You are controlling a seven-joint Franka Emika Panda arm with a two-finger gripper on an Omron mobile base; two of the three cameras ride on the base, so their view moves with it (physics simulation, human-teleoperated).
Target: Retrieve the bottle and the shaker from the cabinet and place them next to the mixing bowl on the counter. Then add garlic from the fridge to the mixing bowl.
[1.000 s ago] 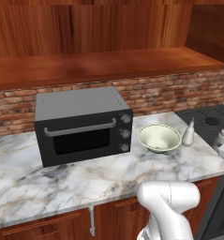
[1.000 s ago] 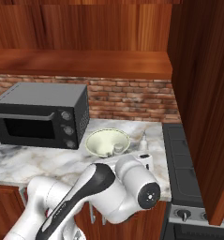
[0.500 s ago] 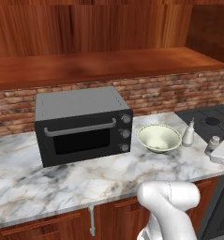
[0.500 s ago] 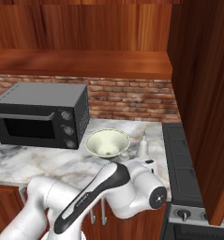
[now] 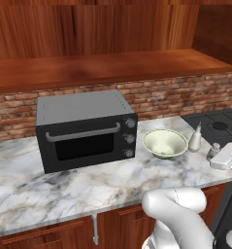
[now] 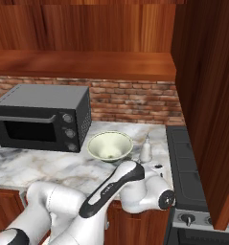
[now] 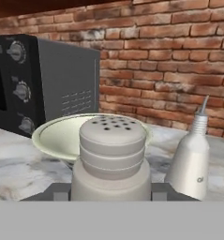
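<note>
I've got the squat grey ribbed shaker with the perforated cap (image 7: 112, 161) between my gripper (image 7: 108, 192) jaws, closed on its lower body; both dark tips show flanking its base in the hand view. It sits just in front of the pale green ceramic mixing bowl (image 7: 62, 136), w/ the white plastic squeeze bottle with the pointed nozzle (image 7: 190, 161) upright just beside it on the white marble tabletop (image 5: 78, 187). From the left base view the shaker (image 5: 214, 149) is at the right end of the tabletop, near the bottle (image 5: 195, 139) and bowl (image 5: 164, 143); can't tell if its base is touching down yet.

Handling, my guess: small, rigid, light, smooth-sided so a bit slippery. Ribs are on the cap and neck, not where I grip; best hold is low on the body, not the cap, which might come loose. Tips easily if let go tilted.

Vs 1 s ago: my hand has swung in from the right edge toward the bottle, and my forearm has stretched further out over the tabletop edge. Bowl, bottle and black toaster oven (image 5: 86, 129) haven't moved. Grip unchanged.
</note>
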